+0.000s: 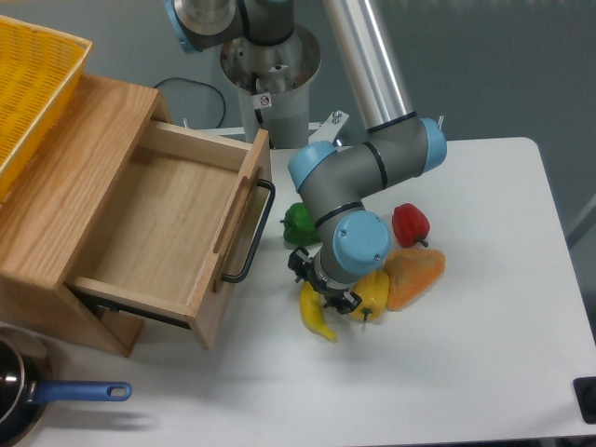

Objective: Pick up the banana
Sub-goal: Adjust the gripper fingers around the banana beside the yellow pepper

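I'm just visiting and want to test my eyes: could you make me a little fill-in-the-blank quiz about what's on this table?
1. The banana lies directly below the robot's ____.
2. The wooden drawer stands ____.
3. The orange vegetable touches the ____ bell pepper.
4. The pan has a ____ handle.

Missing words: gripper; open; yellow; blue

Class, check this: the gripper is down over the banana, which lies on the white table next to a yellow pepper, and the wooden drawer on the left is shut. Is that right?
One detail is wrong: the wooden drawer is pulled open, not shut, as the camera view shows. The rest holds: the gripper is down over the banana, which lies on the white table next to the yellow pepper.
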